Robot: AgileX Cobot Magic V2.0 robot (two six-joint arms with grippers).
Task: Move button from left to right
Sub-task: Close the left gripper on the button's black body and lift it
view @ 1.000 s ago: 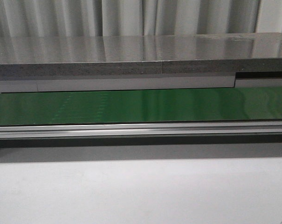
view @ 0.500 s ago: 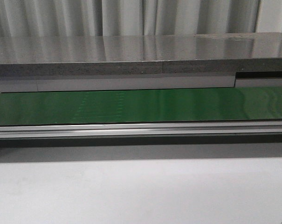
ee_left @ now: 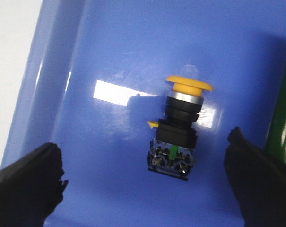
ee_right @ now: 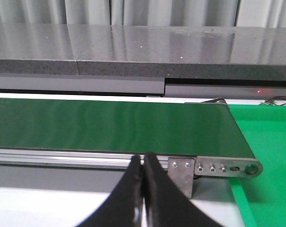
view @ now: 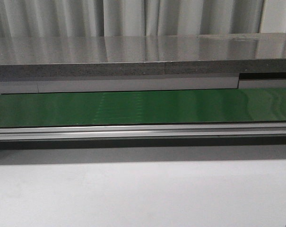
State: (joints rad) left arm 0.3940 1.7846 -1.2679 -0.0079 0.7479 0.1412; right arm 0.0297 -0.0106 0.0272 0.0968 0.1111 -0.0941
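In the left wrist view the button (ee_left: 178,127) lies on its side on the floor of a blue tray (ee_left: 109,56), its yellow mushroom cap pointing away from the fingers and its black body with bluish terminals nearest them. My left gripper (ee_left: 145,177) is open above it, its black fingers (ee_left: 27,182) wide apart on either side, touching nothing. My right gripper (ee_right: 143,163) is shut and empty, pointing at the green conveyor belt (ee_right: 114,125). Neither gripper nor the button shows in the front view.
The green belt (view: 143,108) runs across the front view behind an aluminium rail (view: 143,131), with a grey ledge (view: 133,71) behind it. A green surface (ee_right: 265,142) lies past the belt's end roller. A white tabletop (view: 143,194) lies in front.
A faint pale patch on the belt has drifted to the right in the front view. No arm or object is seen moving there.
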